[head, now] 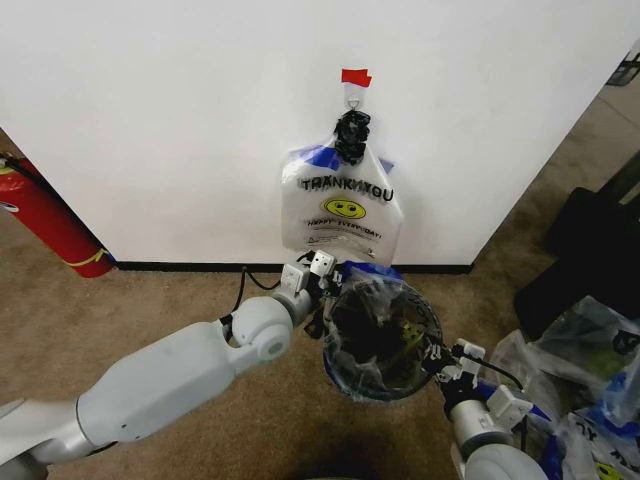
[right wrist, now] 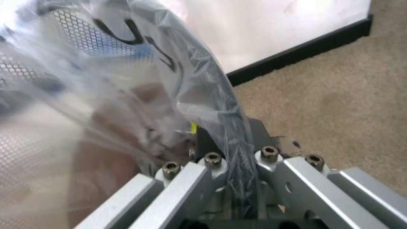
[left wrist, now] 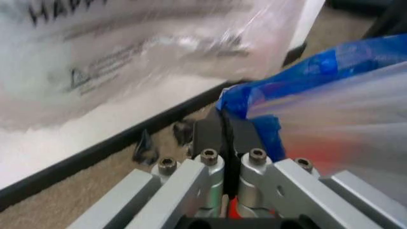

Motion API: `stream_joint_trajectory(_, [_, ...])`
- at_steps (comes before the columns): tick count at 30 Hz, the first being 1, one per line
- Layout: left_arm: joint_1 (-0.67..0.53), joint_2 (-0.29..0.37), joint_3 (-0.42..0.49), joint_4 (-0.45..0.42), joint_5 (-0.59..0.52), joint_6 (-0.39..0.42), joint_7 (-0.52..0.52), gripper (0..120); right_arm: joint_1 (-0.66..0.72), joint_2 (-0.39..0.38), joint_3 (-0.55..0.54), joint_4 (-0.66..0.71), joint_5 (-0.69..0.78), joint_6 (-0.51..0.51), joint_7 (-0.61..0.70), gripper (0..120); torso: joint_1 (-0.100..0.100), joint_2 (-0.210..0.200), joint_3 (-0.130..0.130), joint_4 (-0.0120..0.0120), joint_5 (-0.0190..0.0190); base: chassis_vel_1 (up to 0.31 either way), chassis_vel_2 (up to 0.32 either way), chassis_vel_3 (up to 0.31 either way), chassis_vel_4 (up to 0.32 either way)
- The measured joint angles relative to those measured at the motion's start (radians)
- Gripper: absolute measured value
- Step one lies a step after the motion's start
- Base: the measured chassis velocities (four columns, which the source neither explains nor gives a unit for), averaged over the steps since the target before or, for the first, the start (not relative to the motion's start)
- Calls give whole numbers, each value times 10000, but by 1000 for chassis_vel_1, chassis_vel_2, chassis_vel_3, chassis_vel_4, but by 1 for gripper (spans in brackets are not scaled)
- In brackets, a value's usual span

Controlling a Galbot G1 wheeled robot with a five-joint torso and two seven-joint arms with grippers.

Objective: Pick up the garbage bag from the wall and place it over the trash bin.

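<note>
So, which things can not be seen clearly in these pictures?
- Head view: the trash bin's outer sides, hidden under its own rim and the fitted bag.
- Head view: the metal hook, mostly covered by the hanging bag's knotted handles.
- Left wrist view: the hanging bag's small print, blurred and cut off by the edge.
- Right wrist view: the bin's mesh wall, veiled by wrinkled plastic.

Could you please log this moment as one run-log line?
left pincer: shut on garbage bag | right pincer: shut on bag over trash bin rim | spare bag on wall hook
</note>
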Motion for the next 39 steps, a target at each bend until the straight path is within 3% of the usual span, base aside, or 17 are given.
stream_joint_trajectory(11, [-446,379,384,900,185,-503,2567,0,102,-377,-102,-112,34,198,-315,0,0,0,0,0,-2,0,0,0,0])
stream_joint_trajectory(19, [-332,380,304,880,107,-359,2579,1,187,-439,-110,-193,80,249,-364,0,0,0,0,-2,-2,0,0,0,0])
stream_joint_trajectory(31, [-190,865,-218,-337,-176,267,1556,44,280,-213,-147,-374,563,66,-45,0,0,0,-1,-2,0,0,0,0,0])
stream_joint_trajectory(39, [77,1188,-622,-778,-159,26,982,73,257,-167,-70,-252,960,-116,246,0,0,0,-1,-3,-1,0,0,0,0])
